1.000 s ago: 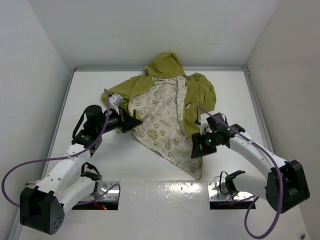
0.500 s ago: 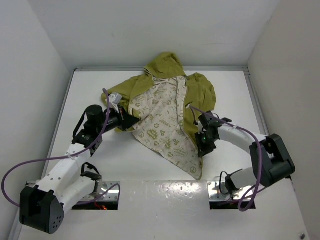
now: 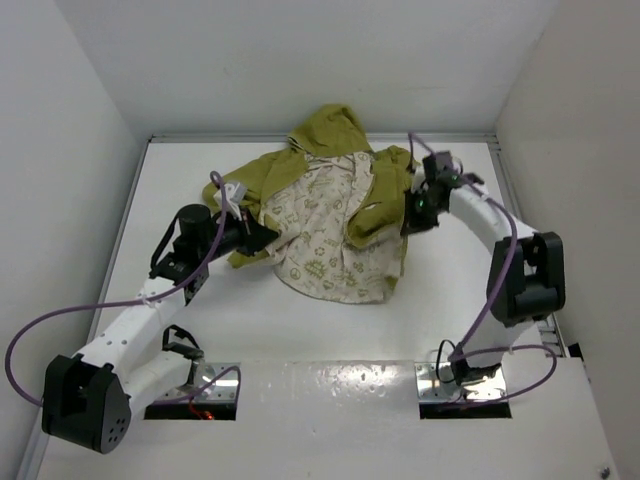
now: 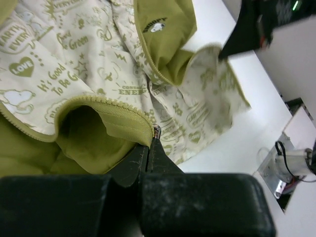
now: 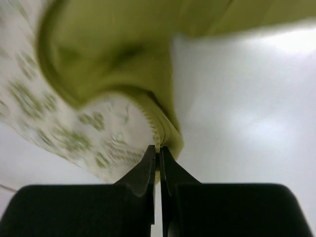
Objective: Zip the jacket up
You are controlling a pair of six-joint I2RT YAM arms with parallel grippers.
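— What's on the table (image 3: 450, 290)?
— The jacket (image 3: 330, 215), open with the lining up, on the table's far middle.
— The grippers?
— The left gripper (image 4: 149, 148), left of table centre, is pinched tight on a zipper edge. The right gripper (image 5: 158, 150), toward the table's far right, is clamped on another.

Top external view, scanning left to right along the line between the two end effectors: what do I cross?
Left end effector → cream doodle-printed lining of the olive-green fabric hooded jacket → its folded-over olive front panel → right end effector.
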